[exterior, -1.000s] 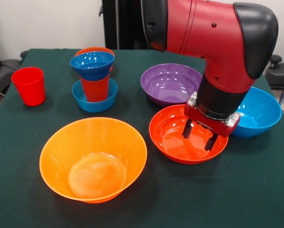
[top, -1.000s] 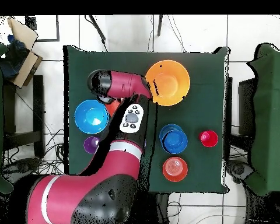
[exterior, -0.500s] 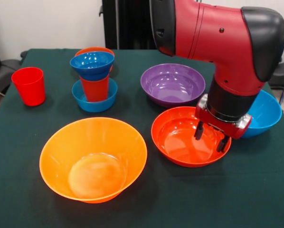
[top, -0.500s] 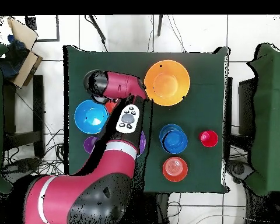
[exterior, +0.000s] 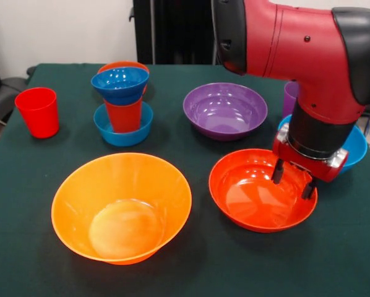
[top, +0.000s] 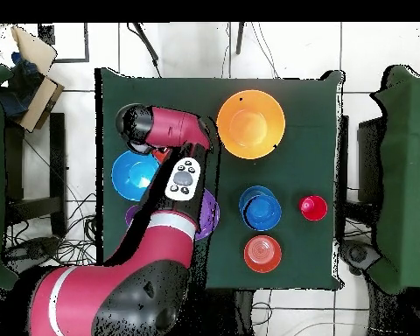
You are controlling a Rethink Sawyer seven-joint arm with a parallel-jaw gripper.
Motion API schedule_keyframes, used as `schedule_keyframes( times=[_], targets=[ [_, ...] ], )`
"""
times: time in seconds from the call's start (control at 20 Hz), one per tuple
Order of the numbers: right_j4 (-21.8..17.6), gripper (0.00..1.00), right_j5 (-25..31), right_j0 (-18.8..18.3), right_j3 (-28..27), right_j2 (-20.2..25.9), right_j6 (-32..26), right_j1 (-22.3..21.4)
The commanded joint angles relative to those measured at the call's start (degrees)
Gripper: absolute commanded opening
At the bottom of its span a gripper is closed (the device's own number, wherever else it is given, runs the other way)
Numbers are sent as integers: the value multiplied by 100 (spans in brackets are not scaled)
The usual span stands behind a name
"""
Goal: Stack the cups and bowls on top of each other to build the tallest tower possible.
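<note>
Nearest the camera in the front view, the large yellow-orange bowl (exterior: 121,207) sat alone and empty on the green counter (exterior: 36,247), so the base of the tower held nothing yet. Beside it to the right lay the red-orange bowl (exterior: 253,201), also empty. The pincer (exterior: 293,179) hung at that bowl's right rim with its two dark fingers (exterior: 277,171) apart; one appeared to dip inside the bowl and the other near or just outside the rim, and no firm grip could be made out.

Farther back, the purple bowl (exterior: 224,110) rested by itself near the middle, and the large light blue bowl (exterior: 353,145) showed only partly behind the arm, with the purple cup (exterior: 289,97) peeking out just beyond it. At the far left a small stack stood: the small light blue bowl (exterior: 123,127) held the orange-red cup (exterior: 124,115), the dark blue bowl (exterior: 120,85) sat on top, and the small orange bowl (exterior: 123,65) showed behind it. The red cup (exterior: 38,111) stood apart at the left edge.

By my judgement little was done: only that small stack was built, and the four big bowls and two loose cups remained to be gathered.
</note>
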Motion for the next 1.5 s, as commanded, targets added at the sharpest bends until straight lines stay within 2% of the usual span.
schedule_keyframes(
  times=[0.05, 0.45, 1.15, 1.25, 1.5],
  targets=[
    [171, 100, 174, 298, -205, 250, 1597, 182],
    [241, 100, 305, 334, -390, 224, 1554, 242],
    [250, 100, 235, 150, -528, 456, 1218, 183],
    [174, 100, 403, 125, -604, 384, 1134, 170],
    [-49, 100, 1409, -1, -1129, 94, 952, 189]
  ],
)
